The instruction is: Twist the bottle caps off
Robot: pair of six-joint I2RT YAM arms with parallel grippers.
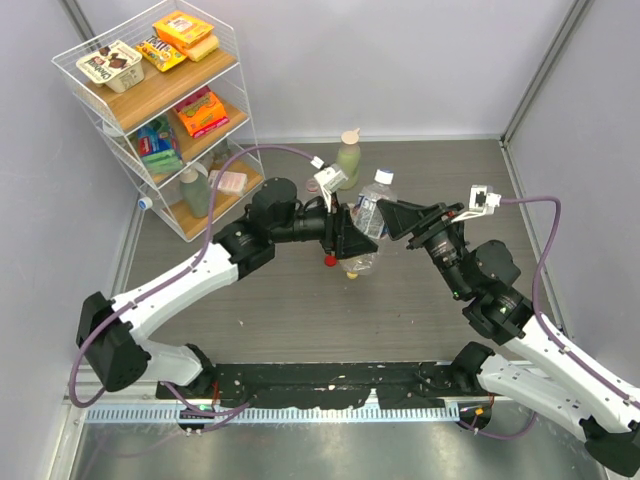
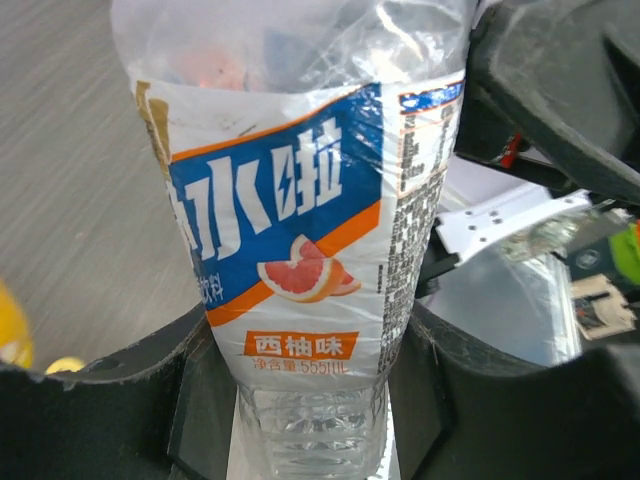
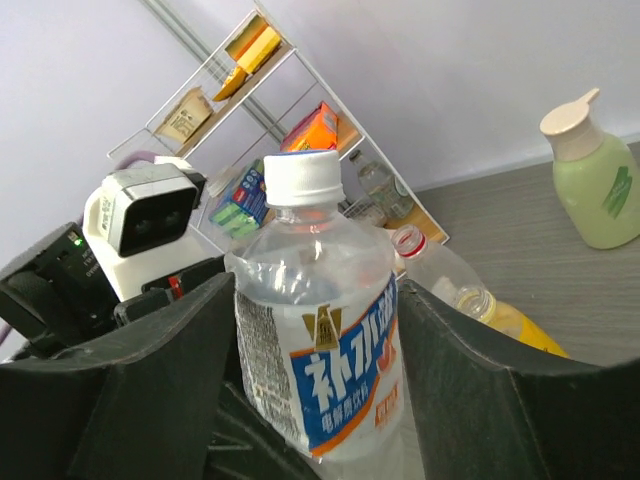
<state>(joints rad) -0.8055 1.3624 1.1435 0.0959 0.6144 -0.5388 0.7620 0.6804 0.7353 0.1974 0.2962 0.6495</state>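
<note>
Two tools clamp one clear water bottle (image 2: 290,200), apparently to keep it from turning. The right tool (image 3: 312,300) presses against both sides of the labelled body, and the left tool (image 2: 315,340) is closed onto the lower body, touching it on each side. The pale screw cap (image 3: 302,180) sits on the neck, above and clear of both tools, so I judge neither is placed to twist it yet.

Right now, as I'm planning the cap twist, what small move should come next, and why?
Probably open the right gripper and lift it to the white cap. Both grippers clamp the clear bottle at its body, the right gripper at the label, so the bottle is held while the cap sits on, untouched.
</note>
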